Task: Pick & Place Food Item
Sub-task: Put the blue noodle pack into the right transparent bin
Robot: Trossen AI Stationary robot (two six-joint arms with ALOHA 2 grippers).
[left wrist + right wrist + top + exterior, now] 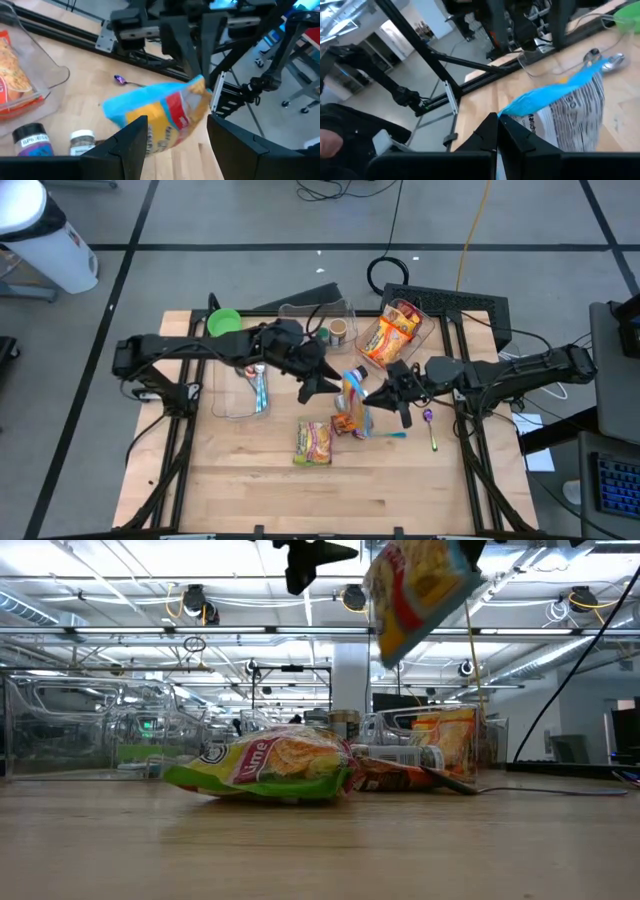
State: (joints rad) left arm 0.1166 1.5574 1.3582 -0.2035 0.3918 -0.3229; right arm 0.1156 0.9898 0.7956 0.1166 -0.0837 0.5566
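Note:
A blue and yellow chip bag [352,393] hangs high over the middle of the table, and my right gripper [387,393] is shut on it. In the low view the bag [420,590] is well clear of the tabletop. My left gripper [177,122] stands open just to the bag's left, its fingers [318,383] pointing at the bag; I see no touch. A green lime chip bag [313,442] lies flat on the table near the front, with a small orange packet [345,423] beside it. My right gripper pinches the chip bag's blue sealed edge [509,113] between its two shut fingers, at one corner [200,82]. The fingers come about level from the table's right. The bag hangs tilted below them, lifted clear of the table.
A clear bin [432,320] at the back right holds an orange snack bag [393,332]. A clear container [235,405] with a spoon sits at the left, a green bowl [223,322] behind it. A jar [338,332] and a purple spoon [430,425] lie nearby.

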